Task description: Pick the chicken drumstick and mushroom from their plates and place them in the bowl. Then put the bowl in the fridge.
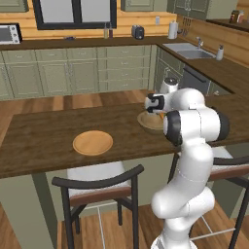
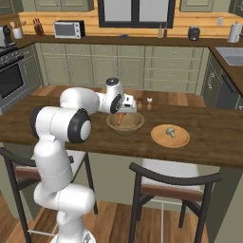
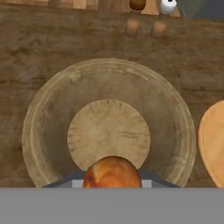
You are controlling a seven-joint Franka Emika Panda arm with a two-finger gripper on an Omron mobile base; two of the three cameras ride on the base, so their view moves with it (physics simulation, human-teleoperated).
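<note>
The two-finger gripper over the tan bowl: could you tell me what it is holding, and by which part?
The gripper holds the small orange-brown chicken drumstick above the wide tan-brown bowl. Which part of it the gripper grips cannot be told.

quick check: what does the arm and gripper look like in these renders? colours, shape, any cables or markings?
Glossy white arm of fat rounded links, with dark grey to black bands at the joints. White hand with a dark face; the gripper is small, with dark fingers. No cables, logos or markings visible.
</note>
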